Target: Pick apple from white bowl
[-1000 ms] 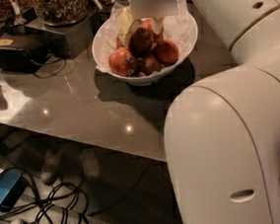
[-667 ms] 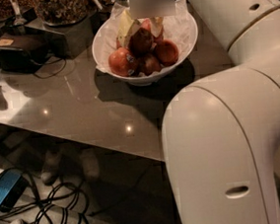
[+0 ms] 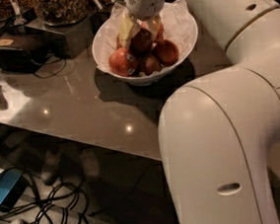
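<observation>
Change vs. earlier frames: small. The gripper (image 3: 141, 32) sits slightly further toward picture-left over the white bowl (image 3: 104, 58), and the big white elbow housing (image 3: 223, 150) has crept the same way and a touch upward; bowl and fruit have not shifted. The pale yellowish fingers (image 3: 126, 28) flank the apple (image 3: 142, 42), one on each side, and are still closing, so I read no clamp on the fruit yet. The apple lies directly between and just under the fingertips, inside the bowl and touching the pile, with no gap visible beneath. Judgement: grasp not yet made, lift not yet evident. Materials: the apple is round, smooth and evenly dark red. The neighbouring red apples (image 3: 123, 62), below the gripper on the camera side, are lighter and glossy, so they could roll once it comes out. The bowl is glossy, shallow and flaring, lined with crumpled white paper (image 3: 181, 23) behind the gripper. The table (image 3: 95, 113) under it is a polished grey-brown slab showing lamp reflections.
</observation>
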You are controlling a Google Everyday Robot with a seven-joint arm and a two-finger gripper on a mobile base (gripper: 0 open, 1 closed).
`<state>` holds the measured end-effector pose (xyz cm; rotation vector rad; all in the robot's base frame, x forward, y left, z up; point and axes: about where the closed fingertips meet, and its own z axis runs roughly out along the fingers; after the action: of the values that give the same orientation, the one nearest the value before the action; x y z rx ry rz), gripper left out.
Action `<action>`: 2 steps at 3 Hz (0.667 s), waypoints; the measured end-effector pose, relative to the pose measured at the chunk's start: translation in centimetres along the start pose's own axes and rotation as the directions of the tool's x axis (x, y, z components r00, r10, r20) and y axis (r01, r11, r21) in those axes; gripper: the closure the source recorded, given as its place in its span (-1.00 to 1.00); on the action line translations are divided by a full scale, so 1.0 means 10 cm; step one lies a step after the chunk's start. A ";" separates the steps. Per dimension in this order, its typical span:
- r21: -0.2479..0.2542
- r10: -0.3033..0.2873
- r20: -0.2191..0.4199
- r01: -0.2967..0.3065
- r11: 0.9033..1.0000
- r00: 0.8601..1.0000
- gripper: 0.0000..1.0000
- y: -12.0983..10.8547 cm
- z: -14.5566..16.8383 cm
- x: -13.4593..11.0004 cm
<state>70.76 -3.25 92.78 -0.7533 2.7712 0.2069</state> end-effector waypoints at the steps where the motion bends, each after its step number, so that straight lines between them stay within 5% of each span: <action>1: 0.000 0.000 0.000 0.000 1.000 1.000 0.50 0.00 0.00 0.00; 2: 0.000 0.000 0.000 0.000 1.000 1.000 0.96 0.00 0.00 0.00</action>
<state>70.78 -3.25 92.78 -0.7528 2.7710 0.2070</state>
